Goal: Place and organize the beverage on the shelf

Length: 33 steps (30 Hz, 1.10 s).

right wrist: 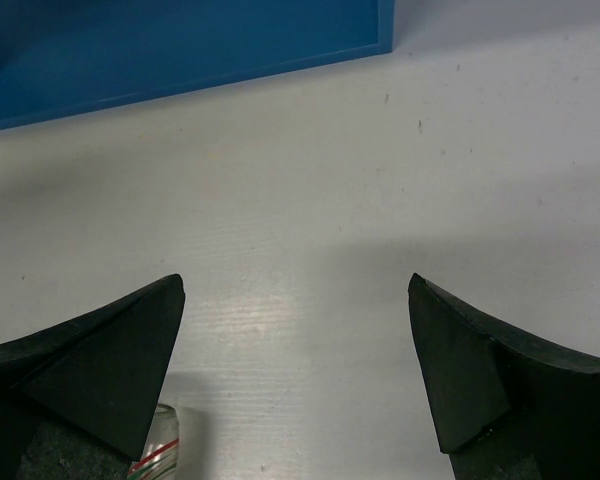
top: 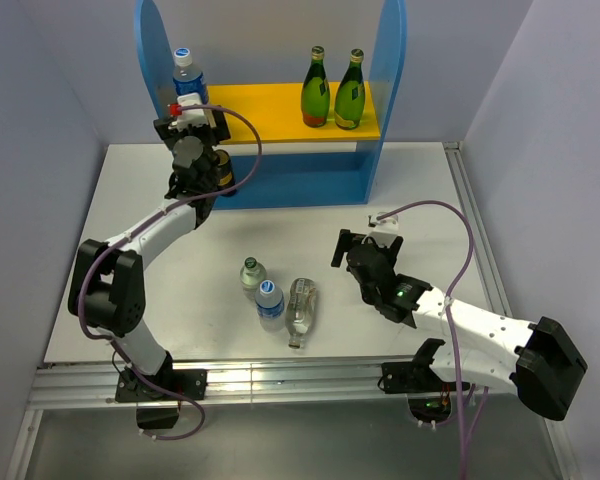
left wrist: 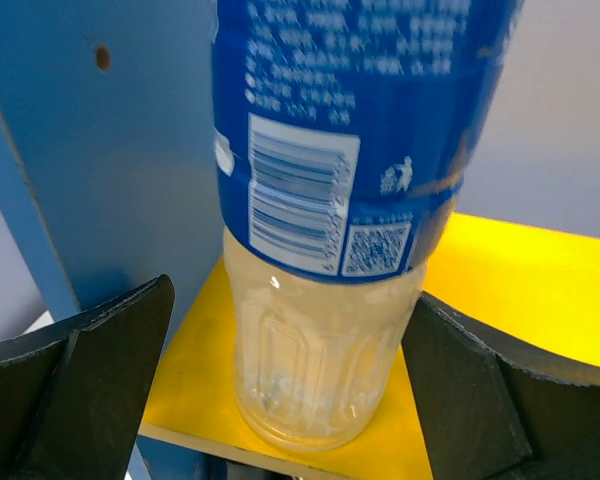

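Note:
The shelf (top: 270, 112) stands at the back of the table. A clear blue-label bottle (top: 187, 72) stands at the left end of its yellow upper board (left wrist: 520, 280), next to the blue side panel (left wrist: 100, 150). My left gripper (top: 188, 102) is open around this bottle (left wrist: 320, 330), with a clear gap on the left side. Two green bottles (top: 315, 88) (top: 350, 90) stand at the board's right end. A short clear bottle (top: 252, 274), a second blue-label bottle (top: 270, 303) and a clear bottle lying down (top: 300, 310) are on the table. My right gripper (top: 352, 250) is open and empty over bare table (right wrist: 295, 285).
A black-and-gold can (top: 223, 170) sits on the shelf's lower level behind my left arm. The right wrist view shows the shelf's blue base (right wrist: 180, 50) ahead and a clear bottle with red and green stripes (right wrist: 160, 445) at the lower left. A metal rail (top: 280, 380) runs along the near table edge.

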Each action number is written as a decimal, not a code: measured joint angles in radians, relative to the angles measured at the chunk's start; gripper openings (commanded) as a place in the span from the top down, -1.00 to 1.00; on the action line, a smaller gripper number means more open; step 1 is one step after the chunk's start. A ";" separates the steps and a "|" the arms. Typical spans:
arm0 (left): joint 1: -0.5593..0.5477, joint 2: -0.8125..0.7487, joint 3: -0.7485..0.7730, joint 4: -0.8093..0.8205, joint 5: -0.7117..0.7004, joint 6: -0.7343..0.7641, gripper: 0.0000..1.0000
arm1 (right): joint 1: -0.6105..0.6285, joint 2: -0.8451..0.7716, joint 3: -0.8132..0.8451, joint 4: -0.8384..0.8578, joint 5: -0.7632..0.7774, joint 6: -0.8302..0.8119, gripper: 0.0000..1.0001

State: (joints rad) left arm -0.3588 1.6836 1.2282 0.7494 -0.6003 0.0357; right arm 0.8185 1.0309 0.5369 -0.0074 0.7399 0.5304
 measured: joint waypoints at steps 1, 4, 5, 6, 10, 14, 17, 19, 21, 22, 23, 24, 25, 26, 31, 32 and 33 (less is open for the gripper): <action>0.000 0.000 0.000 -0.007 0.004 -0.003 -0.99 | 0.000 0.001 0.000 0.000 0.000 0.000 -1.00; -0.002 -0.007 -0.003 -0.034 0.021 -0.006 -0.99 | -0.001 0.001 0.000 0.000 0.000 0.000 -1.00; -0.003 -0.014 -0.008 -0.042 0.030 -0.007 -0.99 | -0.001 0.001 0.000 0.000 0.000 0.000 -1.00; -0.006 -0.022 -0.013 -0.048 0.035 -0.007 -0.99 | -0.001 0.001 0.000 0.000 0.000 0.000 -1.00; -0.019 -0.069 -0.047 -0.068 0.047 -0.011 -0.99 | -0.001 0.003 0.000 0.000 0.000 0.000 -1.00; -0.035 -0.129 -0.088 -0.084 0.044 -0.032 -0.99 | -0.001 0.004 0.001 0.000 0.000 0.000 -1.00; -0.045 -0.181 -0.127 -0.097 0.032 -0.050 -0.99 | -0.001 0.004 0.001 0.000 0.000 0.000 -1.00; -0.053 -0.229 -0.159 -0.119 0.014 -0.064 -0.99 | -0.001 0.004 0.001 0.000 0.000 0.001 -1.00; -0.064 -0.283 -0.197 -0.153 -0.008 -0.083 -0.90 | -0.001 0.004 0.001 0.000 0.000 0.000 -1.00; -0.073 -0.317 -0.221 -0.179 -0.020 -0.093 -0.89 | -0.001 0.004 0.001 0.000 0.000 0.000 -1.00; -0.093 -0.367 -0.253 -0.211 -0.036 -0.106 -0.87 | -0.001 0.004 0.001 0.000 0.000 0.001 -1.00; -0.114 -0.411 -0.280 -0.247 -0.047 -0.123 -0.84 | -0.001 0.004 0.001 0.000 0.000 0.001 -1.00; -0.146 -0.467 -0.310 -0.293 -0.058 -0.143 -0.83 | -0.001 0.004 0.001 -0.001 0.000 0.001 -1.00; -0.188 -0.521 -0.335 -0.335 -0.071 -0.169 -0.79 | -0.001 0.004 0.001 0.000 0.000 0.001 -1.00; -0.425 -0.800 -0.452 -0.510 -0.073 -0.343 -0.42 | -0.001 0.005 0.002 -0.002 0.007 0.003 -1.00; -0.462 -0.837 -0.472 -0.548 -0.068 -0.375 -0.43 | -0.001 0.005 0.002 -0.004 0.008 0.004 -1.00; -0.503 -0.871 -0.495 -0.569 -0.075 -0.407 -0.50 | -0.001 0.005 0.002 -0.006 0.011 0.004 -1.00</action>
State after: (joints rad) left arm -0.8616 0.8124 0.7330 0.1802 -0.6754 -0.3710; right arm 0.8173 1.0355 0.5388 -0.0139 0.7509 0.5346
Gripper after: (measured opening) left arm 0.714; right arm 0.999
